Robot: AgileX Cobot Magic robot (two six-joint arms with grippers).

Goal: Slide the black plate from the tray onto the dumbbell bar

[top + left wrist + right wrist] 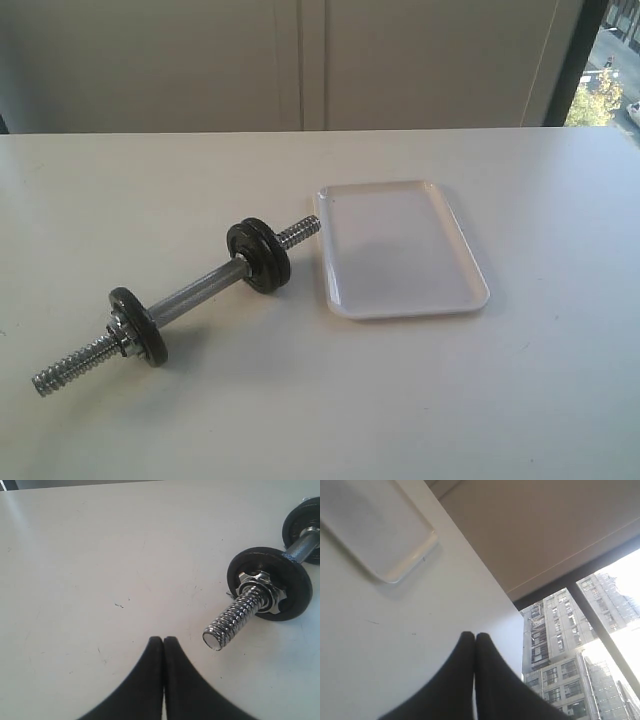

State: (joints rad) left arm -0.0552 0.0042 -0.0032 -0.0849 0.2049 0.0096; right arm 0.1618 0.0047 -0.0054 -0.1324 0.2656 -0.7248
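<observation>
No plate is seen in the tray [400, 250]; the black plate [258, 255] seems already slid on the bar [195, 292], at the end pointed toward the tray, and the left gripper [163, 639] and right gripper [474, 635] are both pressed together, empty.

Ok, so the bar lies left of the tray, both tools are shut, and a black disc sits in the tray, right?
Not quite: the exterior view shows the tray with nothing in it; all three visible black discs are on the bar. The rest holds.
</observation>
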